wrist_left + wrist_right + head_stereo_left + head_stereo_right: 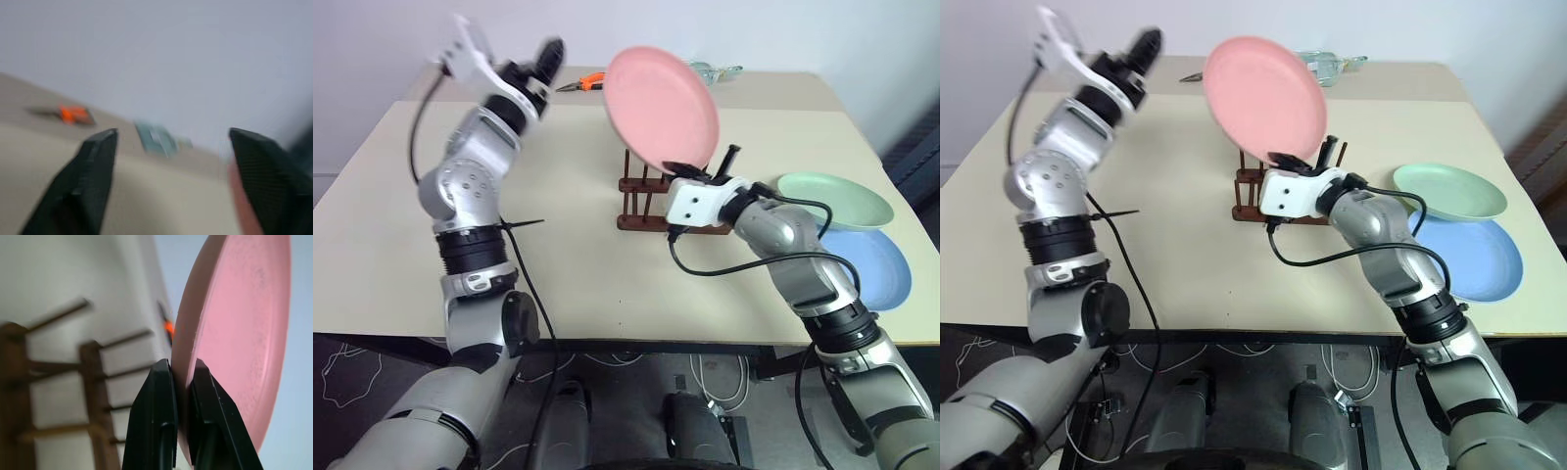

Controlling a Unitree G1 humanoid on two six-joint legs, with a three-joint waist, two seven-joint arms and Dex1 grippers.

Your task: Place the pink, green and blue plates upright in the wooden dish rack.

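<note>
Right wrist view: the right gripper (182, 377) has its two black fingers (156, 401) pinched tight on the lower rim of the pink plate (239, 323), one finger on each face of the rim. The plate stands nearly on edge, rising up and away from the fingertips. Just beside the gripper, on the side of the plate's back, stands the wooden dish rack (93, 382), its dark rails and thin pegs bare.

In the left eye view the same gripper (705, 174) holds the plate (661, 106) above the rack (646, 201), the plate tilted and its bottom edge close over the pegs; whether it touches them cannot be told. Beyond the right arm's outer side, well apart from the rack, the green plate (834, 199) lies flat on the table (558, 274), overlapping the blue plate (867, 264), which lies nearer the table's front edge.

The left gripper (171, 161) is raised high over the table's far left part, its fingers (88, 181) spread wide with nothing between them. In the left eye view it (546, 61) is well apart from the pink plate. Past it, near the table's far edge, lie orange-handled pliers (582, 83) and a clear, greenish object (715, 70) that is too blurred to identify.
</note>
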